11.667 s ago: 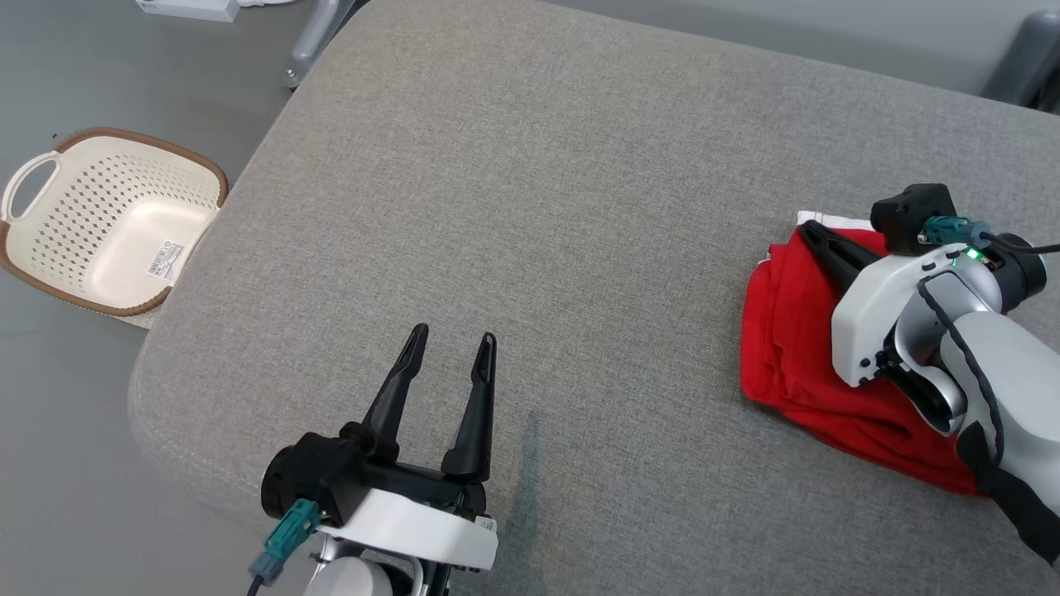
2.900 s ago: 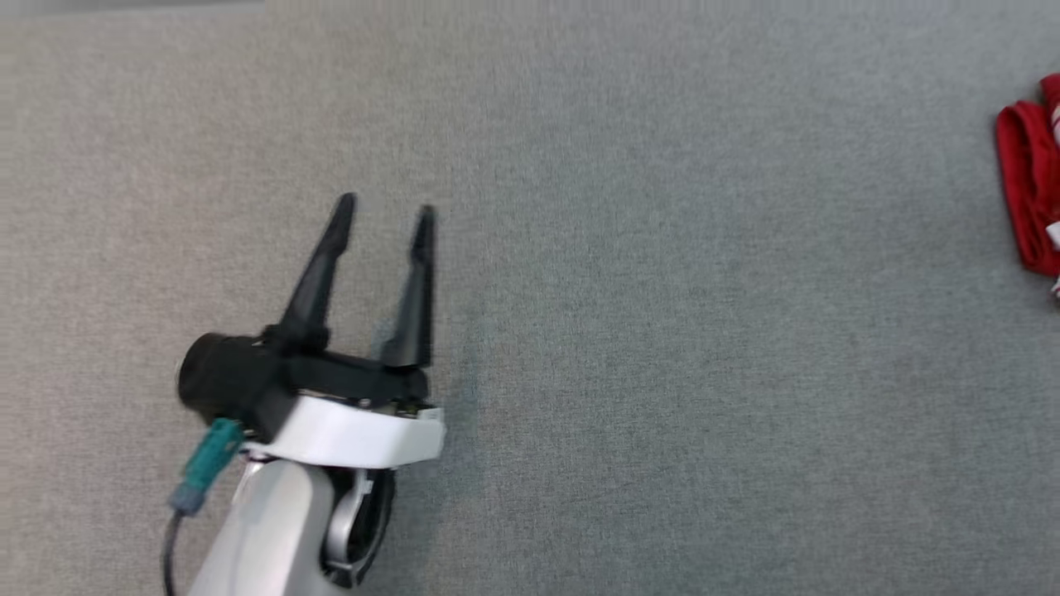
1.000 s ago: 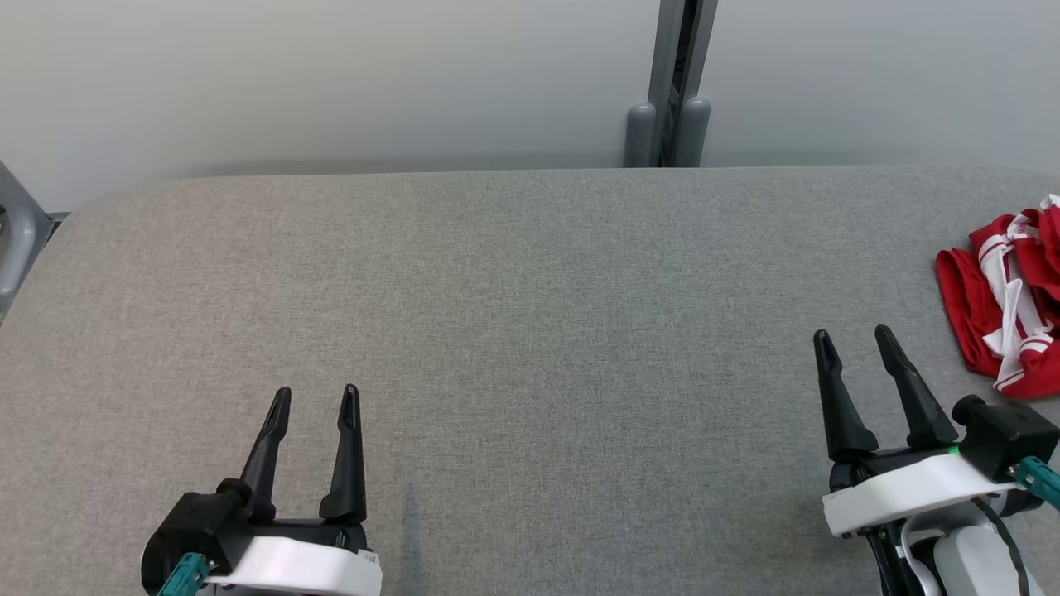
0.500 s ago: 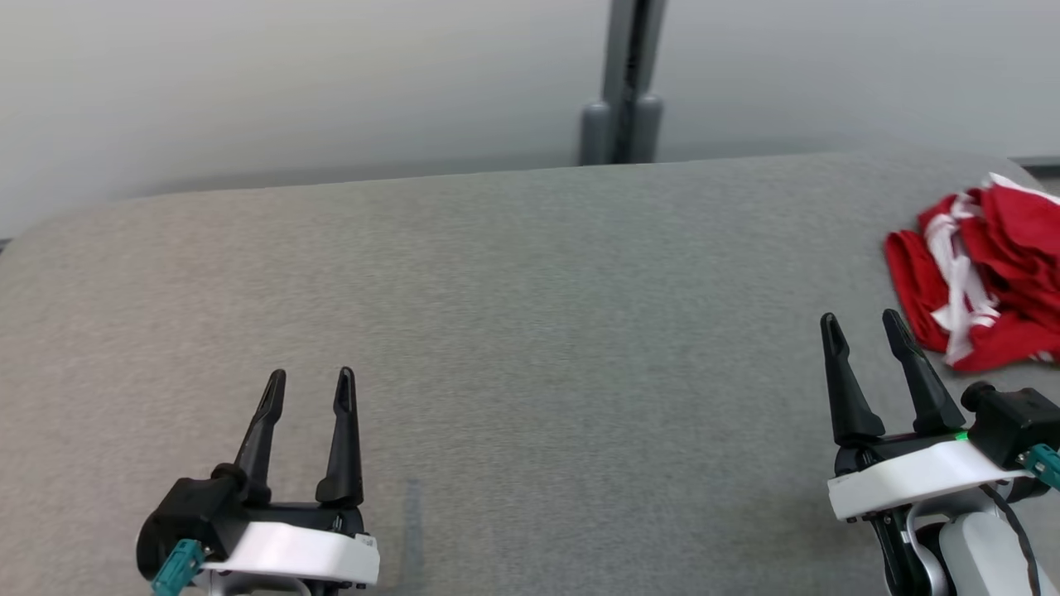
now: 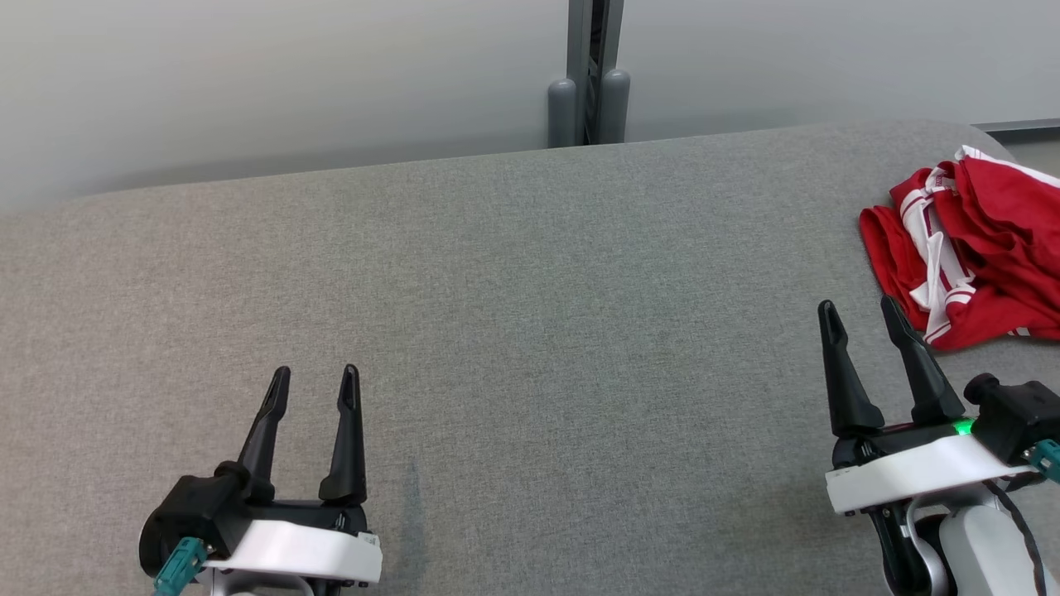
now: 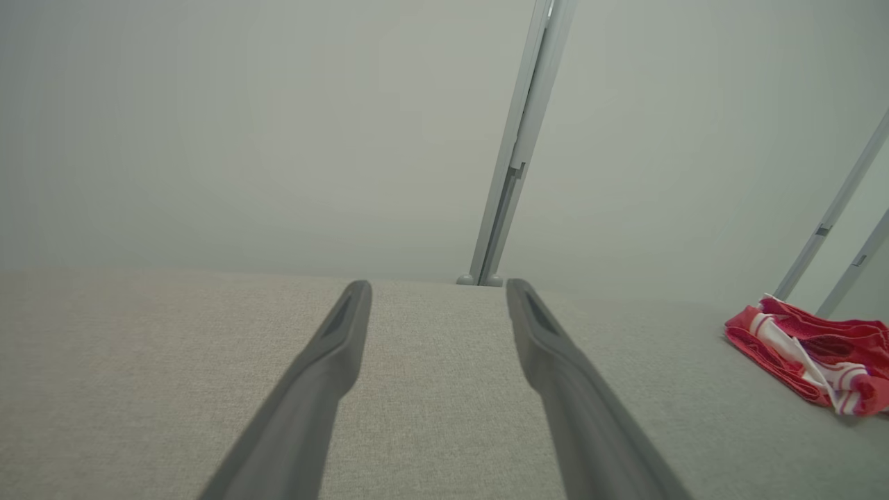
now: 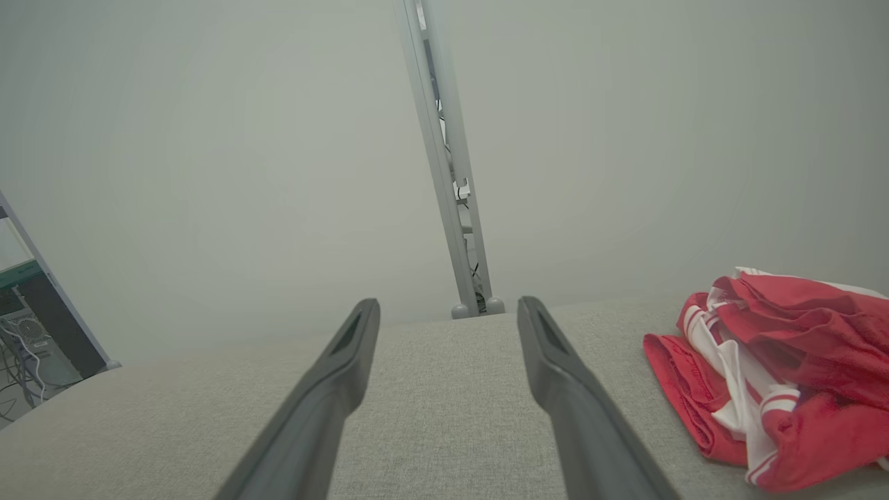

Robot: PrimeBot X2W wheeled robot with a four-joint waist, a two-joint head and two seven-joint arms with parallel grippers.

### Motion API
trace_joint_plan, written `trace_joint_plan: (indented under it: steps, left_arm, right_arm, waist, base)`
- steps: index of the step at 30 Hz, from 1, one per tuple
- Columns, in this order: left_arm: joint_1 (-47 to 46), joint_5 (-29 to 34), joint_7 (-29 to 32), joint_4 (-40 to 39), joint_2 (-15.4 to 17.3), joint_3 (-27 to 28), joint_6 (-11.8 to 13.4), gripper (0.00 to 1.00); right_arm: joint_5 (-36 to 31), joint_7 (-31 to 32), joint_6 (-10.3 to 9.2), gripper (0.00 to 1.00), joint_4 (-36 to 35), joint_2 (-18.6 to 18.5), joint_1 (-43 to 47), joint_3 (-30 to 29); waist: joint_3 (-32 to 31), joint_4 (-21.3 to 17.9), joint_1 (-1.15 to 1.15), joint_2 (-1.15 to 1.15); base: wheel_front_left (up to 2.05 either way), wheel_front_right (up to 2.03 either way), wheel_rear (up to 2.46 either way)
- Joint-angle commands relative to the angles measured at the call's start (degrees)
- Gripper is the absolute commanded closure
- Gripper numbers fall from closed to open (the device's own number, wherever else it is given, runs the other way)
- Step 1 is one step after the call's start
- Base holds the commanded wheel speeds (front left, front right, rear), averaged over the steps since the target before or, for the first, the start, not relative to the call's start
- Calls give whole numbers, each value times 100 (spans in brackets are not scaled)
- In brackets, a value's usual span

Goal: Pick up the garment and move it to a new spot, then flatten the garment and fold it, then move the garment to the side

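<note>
Broadly, a wide grey cushioned table is taking up most of the scene, with a pale wall behind it and a grey post rising from its far edge. Its middle is lying bare between the two arms.

Off at the far right corner of the table, the garment is sitting as a red bundle with white stripes, loosely bunched, with folds and a striped edge showing on top. From the right wrist view it is looking layered rather than spread, though whether those layers are a neat fold or just a heap is hard to tell from this angle.

The right gripper is hovering well above the table at the lower right, its fingers spread apart with nothing between them, its tips pointing just beside the near left edge of the garment without touching it. The left gripper is waiting at the lower left, well apart from the cloth, its fingers likewise spread and holding nothing.

Judging by how things lie, the garment is already parked at the side of the table and neither gripper is carrying it, so the task is either very near its end or the bundle is waiting for a fresh pick-up. If the cloth is not yet properly folded, then lifting, spreading flat in the bare middle and folding are all remaining to be done.
</note>
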Motion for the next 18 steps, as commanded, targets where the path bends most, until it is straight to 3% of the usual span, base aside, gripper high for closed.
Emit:
trace_joint_plan:
  steps: [1,10,18]
  left_arm:
    - [-113,25,5,-27,26,4,24,0]
    - [-101,39,5,-82,27,17,80,0]
    - [-67,-206,5,-216,26,169,-38,0]
  right_arm:
    - [-41,0,0,0,-59,-47,23,22]
    - [229,0,0,0,-244,-271,73,342]
    - [369,0,0,0,-325,-397,81,441]
  waist:
    - [8,5,0,0]
    - [20,13,0,0]
    - [24,24,0,0]
  base:
    - [0,0,0]
    - [0,0,0]
    - [0,0,0]
